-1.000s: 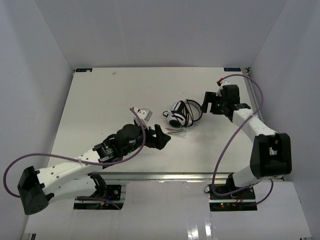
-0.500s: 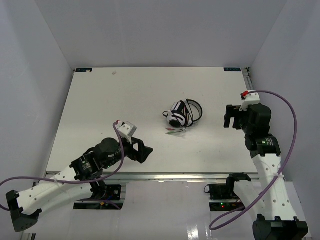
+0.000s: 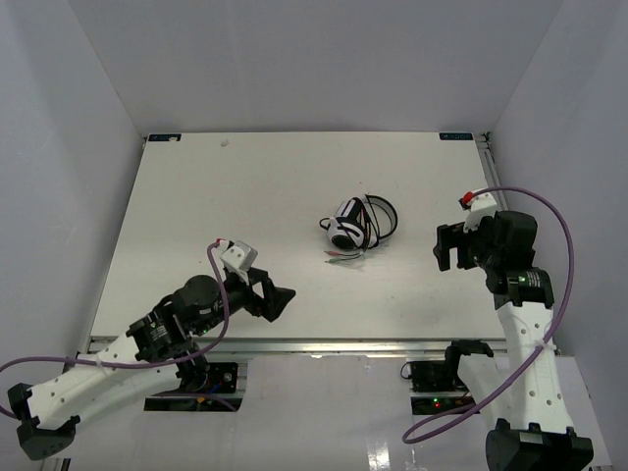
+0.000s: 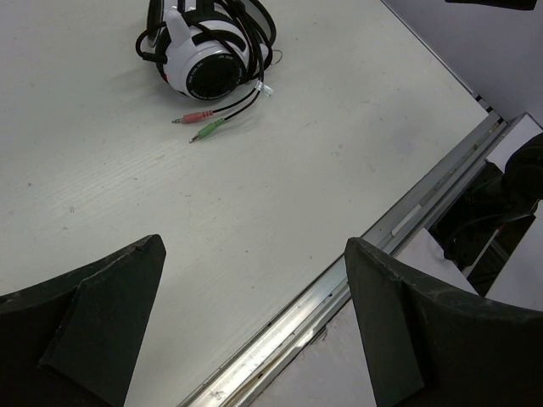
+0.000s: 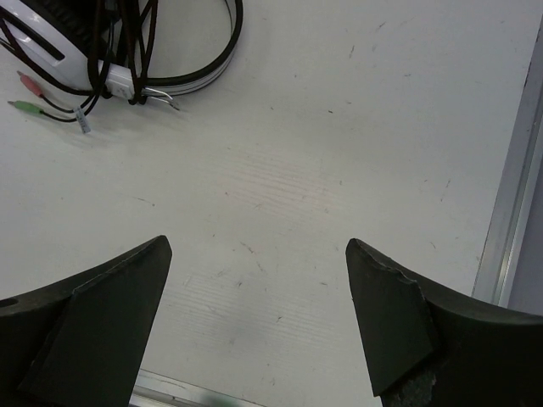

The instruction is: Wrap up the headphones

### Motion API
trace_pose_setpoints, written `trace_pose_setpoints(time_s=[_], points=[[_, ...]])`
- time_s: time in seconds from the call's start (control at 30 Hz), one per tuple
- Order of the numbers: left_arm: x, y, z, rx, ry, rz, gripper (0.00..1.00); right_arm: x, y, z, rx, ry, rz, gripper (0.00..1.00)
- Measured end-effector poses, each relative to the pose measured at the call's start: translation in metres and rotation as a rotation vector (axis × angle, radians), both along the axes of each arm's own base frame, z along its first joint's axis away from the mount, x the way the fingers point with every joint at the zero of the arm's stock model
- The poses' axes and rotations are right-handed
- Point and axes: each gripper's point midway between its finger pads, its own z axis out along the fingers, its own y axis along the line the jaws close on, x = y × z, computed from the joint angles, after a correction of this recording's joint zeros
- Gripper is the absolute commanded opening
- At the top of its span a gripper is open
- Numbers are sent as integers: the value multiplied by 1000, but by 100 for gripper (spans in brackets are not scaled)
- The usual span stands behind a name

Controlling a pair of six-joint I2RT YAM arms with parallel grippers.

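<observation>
The white-and-black headphones [image 3: 351, 224] lie folded near the middle of the table, their thin black cable looped round them. The pink and green plugs [image 4: 197, 125] rest on the table just in front. In the right wrist view the headphones [image 5: 102, 42] show at the top left. My left gripper [image 3: 278, 299] hovers open and empty near the table's front edge, well short of the headphones. To the right of the headphones my right gripper [image 3: 444, 245] stands open and empty, apart from them.
The white table [image 3: 196, 196] ends in a metal rail at the front [image 4: 356, 271] and another on the right [image 5: 513, 195]. White walls close in the left, back and right sides. Purple arm cables [image 3: 549, 226] loop beside each arm.
Both arms have pulled back from the headphones toward their bases, the left to the front edge, the right to the right side. The headphones have not moved.
</observation>
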Motion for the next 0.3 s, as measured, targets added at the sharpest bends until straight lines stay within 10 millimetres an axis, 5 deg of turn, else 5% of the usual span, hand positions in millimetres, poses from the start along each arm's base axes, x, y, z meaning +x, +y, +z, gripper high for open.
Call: trace_pose_setpoints(time_s=[0.3], points=[[1, -1, -8, 28, 15, -2, 98, 0, 0, 1, 16, -2, 0, 90]])
